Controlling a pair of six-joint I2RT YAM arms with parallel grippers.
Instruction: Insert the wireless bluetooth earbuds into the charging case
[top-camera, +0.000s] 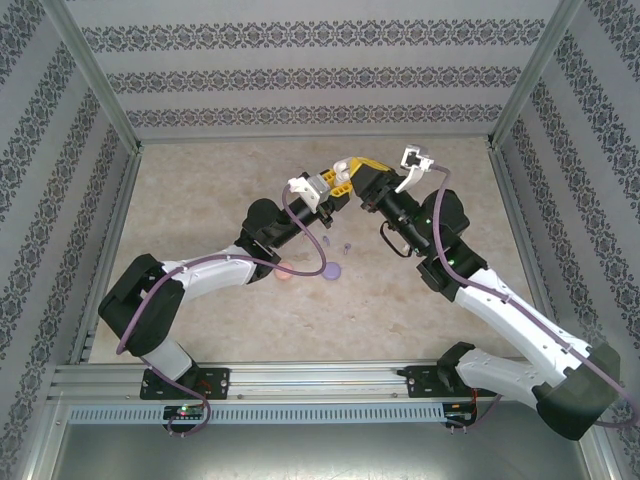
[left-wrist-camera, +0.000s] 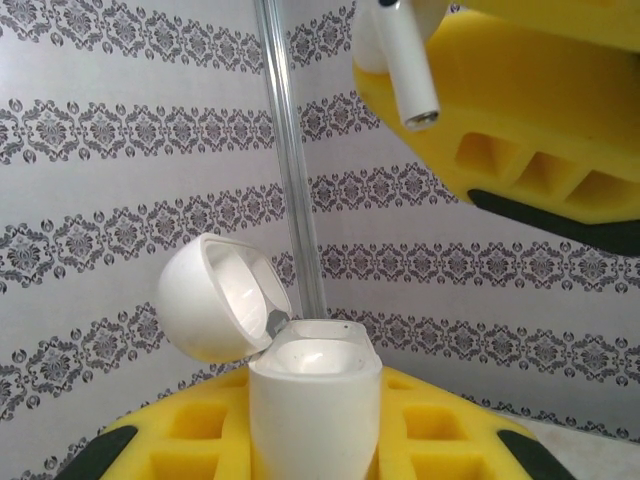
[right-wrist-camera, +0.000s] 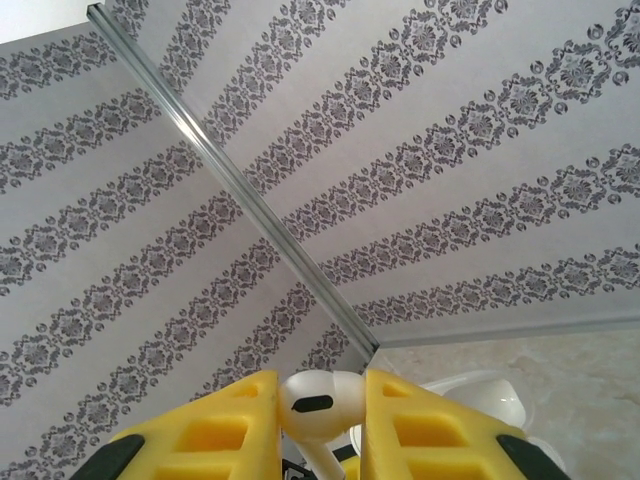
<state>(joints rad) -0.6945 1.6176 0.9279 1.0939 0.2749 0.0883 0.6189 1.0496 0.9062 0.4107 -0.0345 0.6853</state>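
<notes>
My left gripper (left-wrist-camera: 315, 425) is shut on a white charging case (left-wrist-camera: 315, 385), held upright in the air with its lid (left-wrist-camera: 220, 300) flipped open to the left. The well inside the case looks empty. My right gripper (right-wrist-camera: 320, 410) is shut on a white earbud (right-wrist-camera: 318, 400), pinched by its head with the stem pointing down. In the left wrist view that earbud (left-wrist-camera: 405, 70) hangs stem-down above and to the right of the case mouth, apart from it. In the top view the left gripper (top-camera: 336, 182) and the right gripper (top-camera: 364, 172) meet over the back part of the table.
On the table (top-camera: 200, 200) below lie a pinkish case (top-camera: 285, 272), a purple case (top-camera: 332, 270) and two tiny buds (top-camera: 326, 240) (top-camera: 347, 246). Patterned walls and metal posts (left-wrist-camera: 290, 170) close in the space.
</notes>
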